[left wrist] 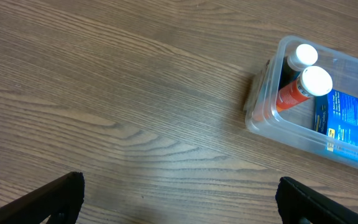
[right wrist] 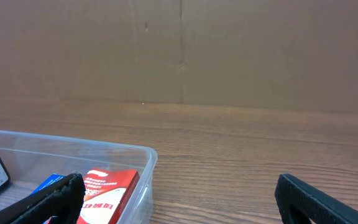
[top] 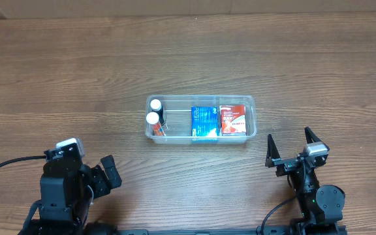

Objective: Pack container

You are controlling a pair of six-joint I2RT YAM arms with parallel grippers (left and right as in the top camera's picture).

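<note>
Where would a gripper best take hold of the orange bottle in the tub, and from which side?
Probably the white-capped top of the orange bottle, from straight above. It stands cap-up in the left end of the container, with the wall and the dark bottle crowding its body, so only the top looks free.

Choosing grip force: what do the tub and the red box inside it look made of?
The clear rectangular tub looks like glossy plastic: contents show through its walls. The red rectangular box looks like printed cardboard, judging by flat faces and crisp edges.
</note>
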